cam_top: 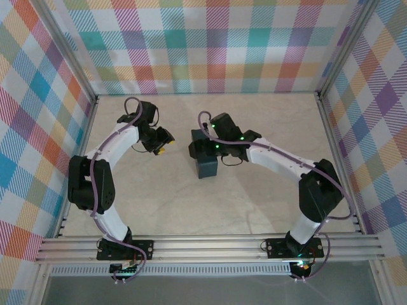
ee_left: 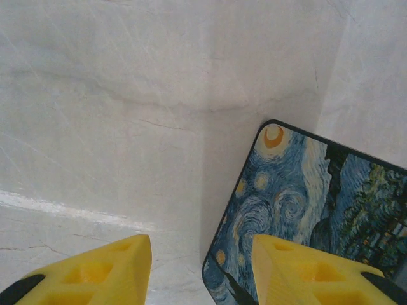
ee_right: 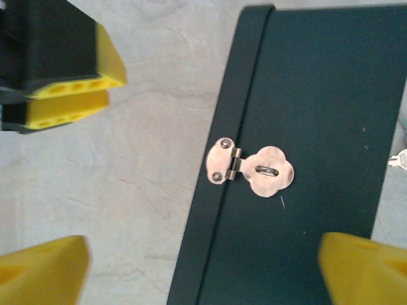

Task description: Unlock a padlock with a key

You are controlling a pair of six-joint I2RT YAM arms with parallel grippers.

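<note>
**Both jaws apart over the blue tin, nothing gripped**

Right gripper (ee_right: pixel 203 272) first: its jaws stand wide, as wide as you like, hanging over the square dark-blue tin (ee_right: pixel 305 127). One yellow fingertip sits over bare table off one side of the tin, the other by the tin's opposite edge. The tin's plain dark face lies between them, and they grip nothing. Near the left edge of that face is the small silver clover-shaped hasp (ee_right: pixel 254 169), folded flat with the staple loop poking through its slot.

Just past the tin's far edge, what looks like the key (ee_right: pixel 398 159) peeks in as a tiny silvery metal piece on the table. The frame cuts it off, so I cannot be sure.

Left gripper (ee_left: pixel 198 274) now: its jaws are partly open with a clear gap, holding nothing. It hovers just beside the tin's corner, one yellow finger (ee_left: pixel 299 273) in front of the swirl-printed lid and the other over the table.

From above, the right gripper is over the tin near mid-table, and the left one is to its left. The surface is a pale, marble-veined tabletop (cam_top: pixel 254 210). Pastel plaid cloth walls (cam_top: pixel 210 44) rise beyond and to either side of the tin, and an aluminium rail (cam_top: pixel 210 244) runs on its near side.
</note>
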